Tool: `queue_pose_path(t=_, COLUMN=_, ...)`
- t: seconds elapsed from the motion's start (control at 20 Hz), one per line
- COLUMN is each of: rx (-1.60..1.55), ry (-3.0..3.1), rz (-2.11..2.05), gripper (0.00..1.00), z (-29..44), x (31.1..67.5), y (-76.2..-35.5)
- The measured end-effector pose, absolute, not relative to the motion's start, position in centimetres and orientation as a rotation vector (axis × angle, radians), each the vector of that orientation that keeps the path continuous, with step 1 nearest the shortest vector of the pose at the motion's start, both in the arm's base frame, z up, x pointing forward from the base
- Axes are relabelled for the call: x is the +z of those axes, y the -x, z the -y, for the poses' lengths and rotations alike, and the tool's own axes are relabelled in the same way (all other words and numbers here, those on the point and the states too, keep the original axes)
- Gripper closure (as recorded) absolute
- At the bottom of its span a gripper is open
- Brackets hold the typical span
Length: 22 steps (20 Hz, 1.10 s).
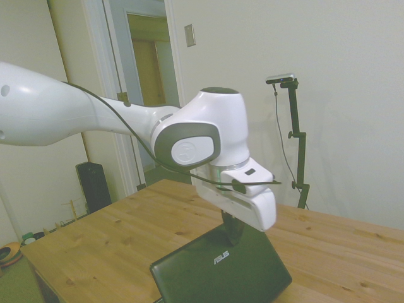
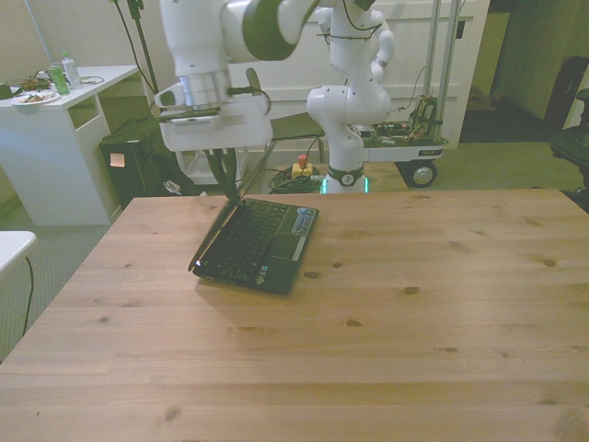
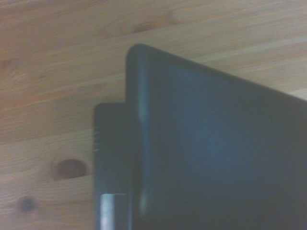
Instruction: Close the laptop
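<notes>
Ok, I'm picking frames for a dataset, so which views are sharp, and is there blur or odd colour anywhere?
Side view: fairly sharp, the logo on the laptop lid is readable, under soft indoor light. Front view: clear but greenish, with a soft shadow on the table beside the laptop. Wrist view: the lid is close and blurred, with faint sheen.

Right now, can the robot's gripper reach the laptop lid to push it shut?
Probably yes. The gripper is right at the top edge of the laptop, whose lid is open, and nothing stands between them.
</notes>
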<state>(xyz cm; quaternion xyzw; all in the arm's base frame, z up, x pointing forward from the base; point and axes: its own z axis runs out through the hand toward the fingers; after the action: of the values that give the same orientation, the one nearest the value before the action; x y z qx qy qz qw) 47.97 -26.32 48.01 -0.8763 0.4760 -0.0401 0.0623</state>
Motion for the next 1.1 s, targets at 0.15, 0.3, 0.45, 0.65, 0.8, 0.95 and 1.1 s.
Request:
queue_pose_path(t=0.15, rx=-0.078, ry=2.681, rz=-1.396, gripper=1.0, z=22.2, x=45.8, y=-48.6)
queue_pose_path(t=0.3, rx=-0.035, ry=2.688, rz=-1.395, gripper=1.0, z=21.2, x=43.6, y=-47.7)
queue_pose_path(t=0.45, rx=0.004, ry=2.669, rz=-1.426, gripper=1.0, z=21.6, x=41.7, y=-45.7)
queue_pose_path(t=0.65, rx=-0.021, ry=2.659, rz=-1.432, gripper=1.0, z=21.6, x=42.4, y=-44.2)
queue_pose_path(t=0.8, rx=-0.027, ry=2.662, rz=-1.423, gripper=1.0, z=21.2, x=42.6, y=-43.9)
queue_pose_path(t=0.95, rx=0.023, ry=2.665, rz=-1.439, gripper=1.0, z=21.2, x=39.6, y=-43.7)
queue_pose_path(t=1.1, rx=0.051, ry=2.67, rz=-1.452, gripper=1.0, z=21.5, x=37.6, y=-44.2)
